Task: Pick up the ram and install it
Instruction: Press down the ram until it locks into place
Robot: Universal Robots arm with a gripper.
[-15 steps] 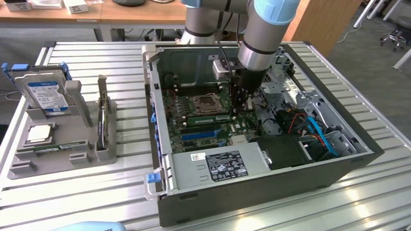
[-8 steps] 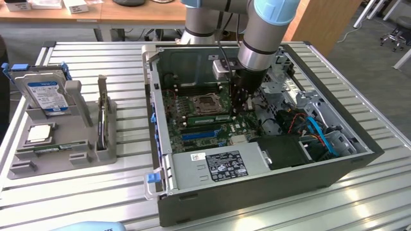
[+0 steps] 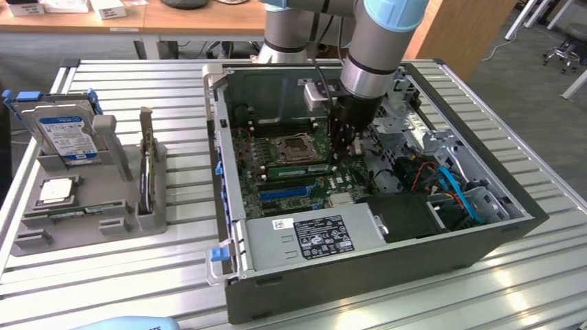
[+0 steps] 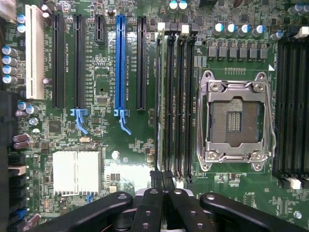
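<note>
A robotics lab or test workshop, going by the fittings: slatted aluminium surface (image 3: 137,275) carrying an opened desktop computer case (image 3: 367,261) with bare motherboard (image 4: 120,159), grey parts fixture (image 3: 92,206) holding a hard drive (image 3: 64,134), wooden desks (image 3: 183,20) behind, grey carpeted floor (image 3: 541,89), a wheeled office chair (image 3: 564,51) off towards the exterior view's right.

Grey cylindrical arm (image 3: 372,48), pale blue joint caps, black claw (image 4: 163,186) with glossy black linkage bars
</note>
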